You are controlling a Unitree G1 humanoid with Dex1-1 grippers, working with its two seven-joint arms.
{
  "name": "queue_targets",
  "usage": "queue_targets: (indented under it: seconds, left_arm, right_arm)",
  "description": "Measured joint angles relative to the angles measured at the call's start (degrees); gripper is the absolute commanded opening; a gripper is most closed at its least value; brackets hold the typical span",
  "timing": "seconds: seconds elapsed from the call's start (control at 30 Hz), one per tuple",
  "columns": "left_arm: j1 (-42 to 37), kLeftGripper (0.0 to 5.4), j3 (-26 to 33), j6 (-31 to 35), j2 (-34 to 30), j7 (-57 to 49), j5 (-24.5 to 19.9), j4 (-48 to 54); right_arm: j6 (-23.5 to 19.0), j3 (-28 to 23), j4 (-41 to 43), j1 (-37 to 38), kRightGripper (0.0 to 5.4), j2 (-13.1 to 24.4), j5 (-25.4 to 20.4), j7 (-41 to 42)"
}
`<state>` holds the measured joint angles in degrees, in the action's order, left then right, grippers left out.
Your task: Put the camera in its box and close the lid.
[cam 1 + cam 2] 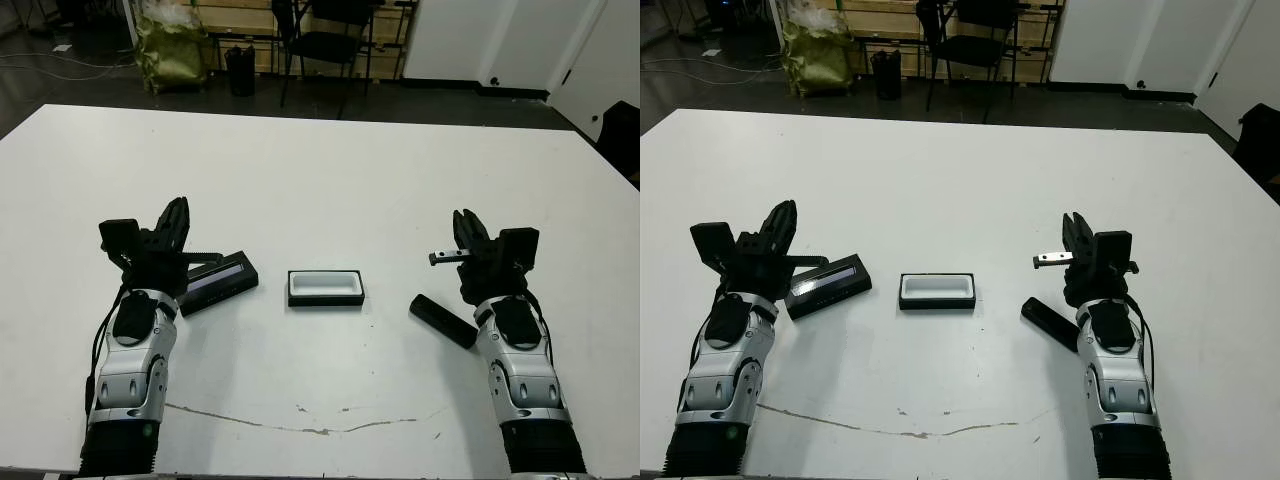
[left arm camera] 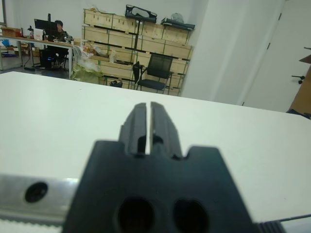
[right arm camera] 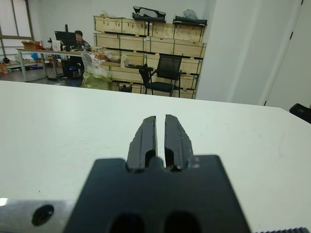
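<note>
On the white table (image 1: 330,170), toward its near edge, the task's things lay in a row between the robot's two arms. Farthest left, the left gripper (image 1: 178,218) hung still above the table with its fingers pressed nearly together, only a thin slit between them in the left wrist view, and nothing was held. Just beside it lay the lid (image 1: 218,283), flat and angled, pale panel up, its near end close against the gripper's body; whether the two touched could not be told. Next came the box (image 1: 326,288), at the middle, open side up with its white lining showing, apart from the lid and holding nothing. Further right lay the camera (image 1: 443,321), a black bar set at a slant on the bare table, well apart from the box and just beside the right arm's wrist. The right gripper (image 1: 464,228) hung above the table beyond the camera, fingers close together with a narrow gap and empty. Beyond the table, a person (image 3: 77,38) sat at a desk, and a black chair (image 3: 162,76) stood before stacked wooden crates (image 3: 146,34).
</note>
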<state>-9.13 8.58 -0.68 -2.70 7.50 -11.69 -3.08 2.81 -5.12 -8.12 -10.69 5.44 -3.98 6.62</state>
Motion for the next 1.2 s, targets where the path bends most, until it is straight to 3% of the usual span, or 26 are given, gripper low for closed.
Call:
queue_targets:
  seconds: [0.4,0.6,0.77,0.93,1.07,1.2]
  left_arm:
    - [0.05,0.0,-0.19,0.16,0.09,-0.4,0.01,0.1]
    - [0.08,0.0,-0.06,0.04,0.07,-0.34,-0.03,0.04]
    - [0.12,0.0,0.06,0.03,0.11,-0.39,-0.24,0.0]
    - [0.18,0.0,0.04,-0.2,0.12,-0.31,-0.17,-0.08]
    - [0.18,0.0,0.03,-0.32,0.12,-0.25,-0.19,-0.17]
    - [0.18,0.0,-0.05,-0.17,0.14,-0.4,-0.16,-0.11]
  right_arm:
    - [-0.1,0.12,0.23,0.09,0.02,0.11,0.47,0.13]
    - [4.21,-0.13,-0.98,0.27,0.02,2.9,-1.0,5.4]
    - [-8.19,-1.76,10.55,4.12,0.02,10.16,-4.25,11.05]
    - [-13.54,-5.8,21.72,9.77,0.02,17.0,-12.73,19.99]
    - [-20.58,-8.62,26.02,11.54,0.59,23.79,-17.54,25.56]
    - [-22.84,-10.34,26.38,11.97,1.45,26.96,-22.11,30.66]
